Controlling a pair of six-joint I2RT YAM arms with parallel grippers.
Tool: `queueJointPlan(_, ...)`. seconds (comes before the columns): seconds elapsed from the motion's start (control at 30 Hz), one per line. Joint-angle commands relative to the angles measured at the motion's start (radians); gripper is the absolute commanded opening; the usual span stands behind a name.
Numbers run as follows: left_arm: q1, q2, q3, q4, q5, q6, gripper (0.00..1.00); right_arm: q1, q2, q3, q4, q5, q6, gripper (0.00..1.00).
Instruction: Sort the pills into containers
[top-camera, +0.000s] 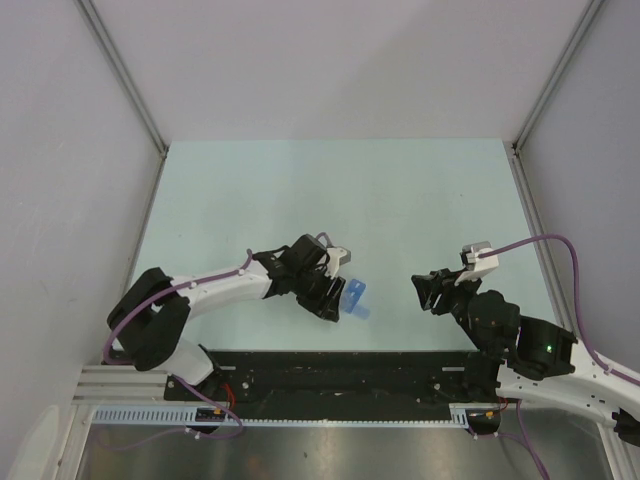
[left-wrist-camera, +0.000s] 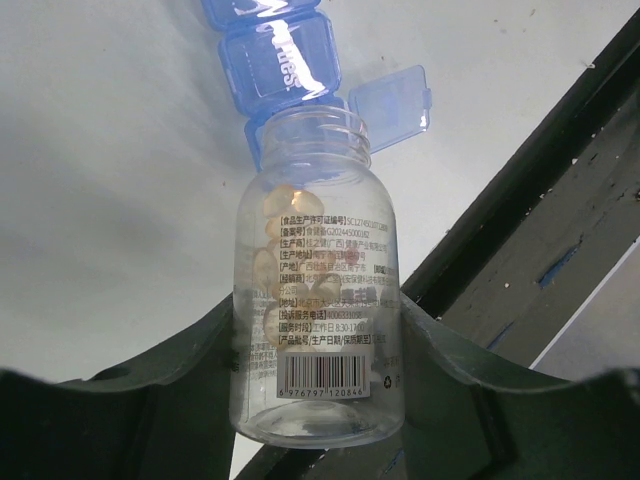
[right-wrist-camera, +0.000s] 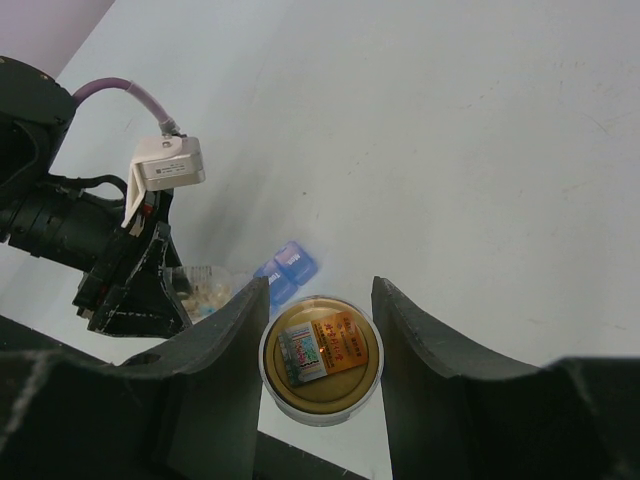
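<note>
My left gripper (top-camera: 328, 296) is shut on a clear pill bottle (left-wrist-camera: 318, 200) with a white printed label. The bottle is uncapped and holds pale yellow pills (left-wrist-camera: 270, 240). Its mouth points at the blue translucent pill box (left-wrist-camera: 282, 60), right over the end compartment, whose lid (left-wrist-camera: 392, 100) stands open. The pill box lies on the table (top-camera: 355, 297) just right of the left gripper. My right gripper (top-camera: 428, 290) is shut on the bottle's round cap (right-wrist-camera: 322, 362), clear-rimmed with a gold top and a sticker. The pill box (right-wrist-camera: 288, 270) and the bottle (right-wrist-camera: 208, 288) also show in the right wrist view.
The pale green table (top-camera: 340, 190) is walled on the left, right and back. A black rail (top-camera: 340, 365) runs along the near edge, close in front of the pill box. The left arm's wrist camera (right-wrist-camera: 165, 163) and purple cable (right-wrist-camera: 130, 95) show in the right wrist view.
</note>
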Motion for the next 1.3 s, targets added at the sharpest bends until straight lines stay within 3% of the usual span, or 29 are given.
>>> queueJointPlan(0.0, 0.006, 0.003, 0.041, -0.018, 0.001, 0.016, 0.0, -0.004, -0.009, 0.0, 0.013, 0.028, 0.011, 0.0)
queueJointPlan(1.27, -0.011, 0.053, 0.136, -0.119, 0.002, 0.022, 0.0, -0.006, -0.026, -0.012, 0.011, 0.025, 0.032, 0.0)
